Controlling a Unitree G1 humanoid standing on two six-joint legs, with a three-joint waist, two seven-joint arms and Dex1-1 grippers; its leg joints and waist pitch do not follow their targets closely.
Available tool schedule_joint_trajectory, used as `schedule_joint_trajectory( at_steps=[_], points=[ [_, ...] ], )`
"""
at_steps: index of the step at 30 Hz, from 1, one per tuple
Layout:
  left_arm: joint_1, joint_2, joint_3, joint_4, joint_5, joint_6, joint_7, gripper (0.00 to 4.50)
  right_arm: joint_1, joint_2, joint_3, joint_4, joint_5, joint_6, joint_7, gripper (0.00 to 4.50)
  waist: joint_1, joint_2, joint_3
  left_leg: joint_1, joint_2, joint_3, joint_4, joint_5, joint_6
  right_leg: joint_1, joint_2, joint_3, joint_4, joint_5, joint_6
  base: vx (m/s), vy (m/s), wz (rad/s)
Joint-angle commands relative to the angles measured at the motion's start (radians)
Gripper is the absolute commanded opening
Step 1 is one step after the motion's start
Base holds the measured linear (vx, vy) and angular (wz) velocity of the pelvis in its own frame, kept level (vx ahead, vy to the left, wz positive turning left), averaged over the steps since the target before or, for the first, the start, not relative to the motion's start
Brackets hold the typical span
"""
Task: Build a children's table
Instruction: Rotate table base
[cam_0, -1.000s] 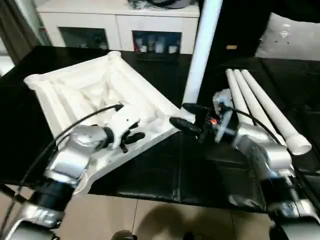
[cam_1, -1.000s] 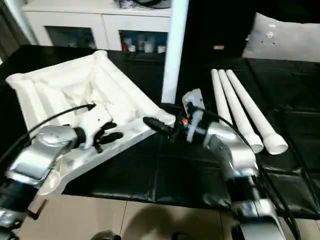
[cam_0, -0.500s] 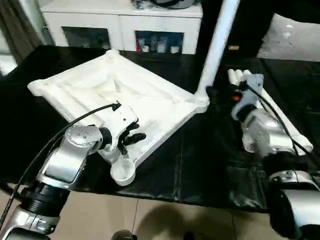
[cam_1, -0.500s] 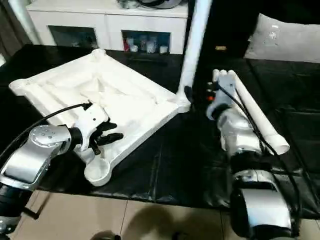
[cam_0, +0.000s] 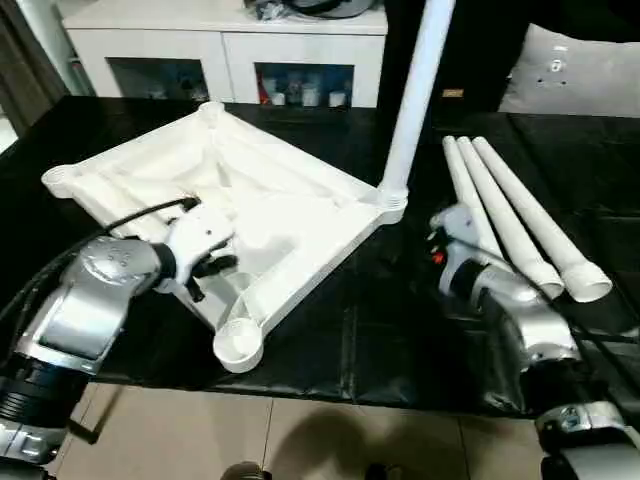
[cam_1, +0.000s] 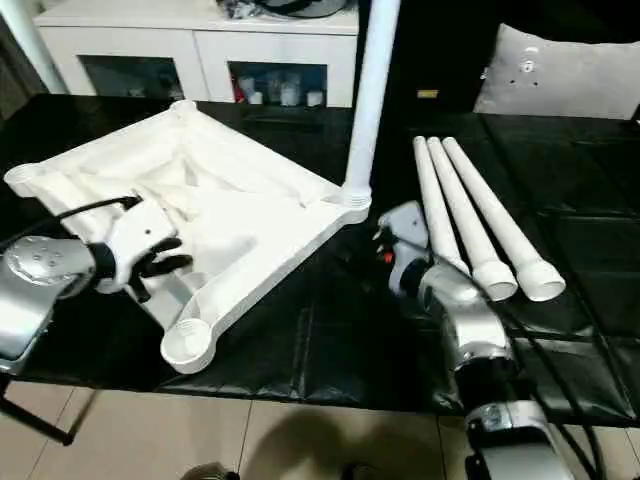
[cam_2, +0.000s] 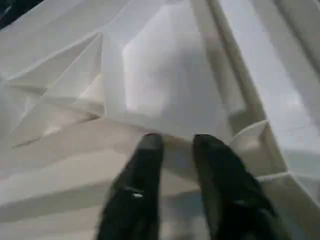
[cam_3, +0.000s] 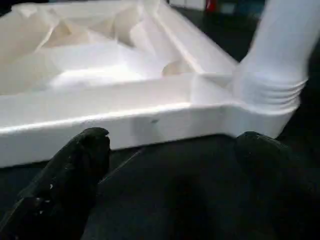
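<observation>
One leg is in, three legs wait.

The left gripper (cam_2: 172, 145) has its two black fingers a little apart, with nothing between them, over the ribs of the upside-down table top (cam_0: 290, 205). The right gripper (cam_3: 172, 150) has its two fingers spread wide above the black table (cam_0: 400, 330), close to the corner where one white leg (cam_0: 412, 95) stands up. Three more legs (cam_0: 510, 215) lie side by side nearby.
</observation>
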Motion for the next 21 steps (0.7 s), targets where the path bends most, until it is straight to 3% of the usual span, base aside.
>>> schedule_joint_trajectory(
  at_steps=[1,4,5,6,9,11,15,21],
  points=[
    [-0.018,0.020,0.004,0.012,0.016,-0.008,-0.001,1.07,-0.002,-0.002,0.009,-0.031,-0.016,0.013,-0.010,4.50,-0.003,0.011,-0.068,0.004,-0.002,0.009,-0.075,-0.281,0.038,0.062,-0.050,0.024,-0.074,-0.449,-0.123,0.000,0.000,0.00],
    [-0.017,0.084,-0.022,0.030,0.056,-0.010,-0.014,1.07,0.006,-0.002,0.025,-0.060,-0.033,0.058,-0.041,4.50,-0.005,0.012,-0.067,0.003,-0.002,0.008,-0.077,-0.290,0.034,0.063,-0.051,0.025,-0.074,-0.454,-0.116,0.000,0.000,0.00],
    [-0.015,0.096,-0.027,0.033,0.062,-0.010,-0.021,1.07,0.004,-0.001,0.027,-0.060,-0.037,0.062,-0.048,4.50,-0.004,0.008,-0.069,0.003,-0.004,0.009,-0.076,-0.276,0.032,0.064,-0.052,0.027,-0.073,-0.445,-0.117,0.000,0.000,0.00],
    [-0.013,0.105,-0.028,0.039,0.065,-0.009,-0.027,0.75,0.000,0.001,0.029,-0.057,-0.042,0.064,-0.056,4.50,-0.003,0.010,-0.069,0.003,-0.003,0.009,-0.076,-0.269,0.031,0.064,-0.053,0.028,-0.071,-0.439,-0.121,0.000,0.000,0.00],
    [-0.008,0.118,-0.046,0.061,0.089,-0.001,-0.030,0.66,-0.014,0.019,0.031,-0.039,-0.054,0.070,-0.076,4.50,-0.004,0.010,-0.069,0.002,-0.002,0.011,-0.075,-0.251,0.029,0.064,-0.054,0.030,-0.069,-0.409,-0.133,0.000,0.000,0.00],
    [-0.005,0.130,-0.073,0.075,0.115,0.005,-0.028,0.35,-0.019,0.033,0.035,-0.034,-0.066,0.087,-0.097,4.50,-0.004,0.013,-0.069,0.002,-0.001,0.011,-0.077,-0.255,0.028,0.063,-0.054,0.030,-0.068,-0.406,-0.138,0.000,0.000,0.00],
    [0.017,0.156,-0.122,0.073,0.142,0.037,-0.063,0.18,-0.027,0.061,0.072,-0.018,-0.096,0.101,-0.117,4.50,-0.006,0.014,-0.067,0.004,0.001,0.009,-0.079,-0.271,0.018,0.064,-0.056,0.032,-0.067,-0.406,-0.142,0.000,0.000,0.00],
    [0.027,0.143,-0.127,0.047,0.113,0.046,-0.104,0.08,-0.051,0.091,0.077,0.020,-0.109,0.097,-0.135,4.50,-0.009,0.014,-0.066,0.006,0.001,0.008,-0.080,-0.287,0.013,0.062,-0.059,0.033,-0.072,-0.440,-0.132,0.000,0.000,0.00]
  ],
)
